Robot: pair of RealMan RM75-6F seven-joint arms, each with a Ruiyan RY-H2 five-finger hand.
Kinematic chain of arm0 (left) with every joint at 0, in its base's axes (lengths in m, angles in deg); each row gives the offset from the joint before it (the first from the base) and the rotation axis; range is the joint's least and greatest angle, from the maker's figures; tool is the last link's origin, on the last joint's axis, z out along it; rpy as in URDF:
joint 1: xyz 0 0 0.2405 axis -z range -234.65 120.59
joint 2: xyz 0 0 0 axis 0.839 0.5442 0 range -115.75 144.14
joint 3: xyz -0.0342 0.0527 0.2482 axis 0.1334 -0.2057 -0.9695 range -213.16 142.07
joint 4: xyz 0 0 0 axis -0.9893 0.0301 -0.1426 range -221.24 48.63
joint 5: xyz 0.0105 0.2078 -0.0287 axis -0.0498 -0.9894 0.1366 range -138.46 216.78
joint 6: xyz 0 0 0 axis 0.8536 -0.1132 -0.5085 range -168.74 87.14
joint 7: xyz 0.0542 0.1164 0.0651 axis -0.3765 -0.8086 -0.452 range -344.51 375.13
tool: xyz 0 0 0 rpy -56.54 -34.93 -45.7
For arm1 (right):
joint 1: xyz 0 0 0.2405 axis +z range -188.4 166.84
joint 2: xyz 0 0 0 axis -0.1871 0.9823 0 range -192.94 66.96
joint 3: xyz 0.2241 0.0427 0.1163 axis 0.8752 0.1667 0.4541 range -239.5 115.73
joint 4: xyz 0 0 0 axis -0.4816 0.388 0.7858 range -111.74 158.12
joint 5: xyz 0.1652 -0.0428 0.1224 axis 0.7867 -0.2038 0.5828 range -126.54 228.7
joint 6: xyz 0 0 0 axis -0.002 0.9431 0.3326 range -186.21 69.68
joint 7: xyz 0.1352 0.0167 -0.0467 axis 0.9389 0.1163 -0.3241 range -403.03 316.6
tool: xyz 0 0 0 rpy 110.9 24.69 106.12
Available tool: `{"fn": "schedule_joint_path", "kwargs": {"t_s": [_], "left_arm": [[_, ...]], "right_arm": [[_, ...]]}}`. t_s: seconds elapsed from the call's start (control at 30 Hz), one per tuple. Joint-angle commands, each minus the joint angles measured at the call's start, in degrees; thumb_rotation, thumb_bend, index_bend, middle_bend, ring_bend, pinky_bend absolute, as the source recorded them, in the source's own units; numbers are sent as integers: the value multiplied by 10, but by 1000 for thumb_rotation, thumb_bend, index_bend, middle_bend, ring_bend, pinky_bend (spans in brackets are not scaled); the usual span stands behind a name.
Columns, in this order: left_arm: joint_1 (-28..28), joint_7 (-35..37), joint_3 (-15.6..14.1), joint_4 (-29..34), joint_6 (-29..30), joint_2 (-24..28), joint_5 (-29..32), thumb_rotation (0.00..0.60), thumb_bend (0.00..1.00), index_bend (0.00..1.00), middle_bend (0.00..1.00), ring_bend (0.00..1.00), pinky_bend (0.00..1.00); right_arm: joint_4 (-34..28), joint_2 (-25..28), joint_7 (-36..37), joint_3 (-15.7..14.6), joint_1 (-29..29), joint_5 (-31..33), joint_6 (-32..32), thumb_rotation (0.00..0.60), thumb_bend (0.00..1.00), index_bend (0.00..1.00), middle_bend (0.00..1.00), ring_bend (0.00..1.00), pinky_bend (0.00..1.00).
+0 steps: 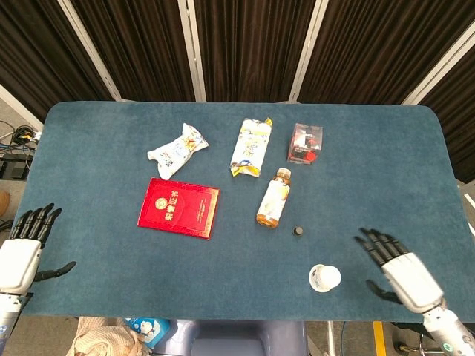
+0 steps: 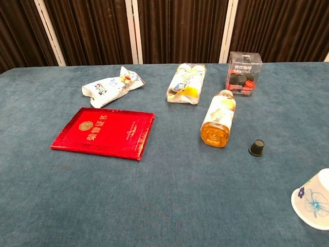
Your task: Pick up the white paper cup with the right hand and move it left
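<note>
Head view: the right hand (image 1: 404, 276), fingers spread and holding nothing, hovers just right of the cup (image 1: 324, 278), not touching it. The cup stands near the table's (image 1: 89, 148) near edge, right of centre; chest view shows it standing mouth-down. Step in hand: the reach. Next, likely, the fingers must close round the cup's wall. The left hand (image 1: 21, 256) rests open, far left.

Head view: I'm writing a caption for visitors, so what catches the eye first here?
The red booklet lying flat left of centre stands out most against the blue table. Next comes the right hand, fingers spread, just right of the white paper cup at the near edge.
</note>
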Motion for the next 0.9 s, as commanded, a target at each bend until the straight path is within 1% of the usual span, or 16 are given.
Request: {"fn": "schedule_joint_path", "kwargs": {"t_s": [0.03,0.17,0.3,0.67,0.9], "left_arm": [[0,-4,-1,0,0,-1,0,600,0,0,0,0,0],[-1,-6,-1,2,-1,0,2,600,0,0,0,0,0],[0,-6,-1,3,-3,0,3,600,0,0,0,0,0],[0,-8,-2,4,-5,1,3,600,0,0,0,0,0],[1,-10,-2,4,-7,1,4,600,0,0,0,0,0]], "right_arm": [[-16,11,9,-20,23,-30,-27,600,331,0,0,15,190],[-37,6,-20,-29,33,-45,-48,600,331,0,0,56,223],[-55,-6,-51,-33,40,-39,-76,600,331,0,1,87,252],[-63,-40,-125,-39,49,4,-148,600,331,0,0,90,254],[-63,-57,-156,-36,53,32,-167,600,331,0,0,96,275]]}}
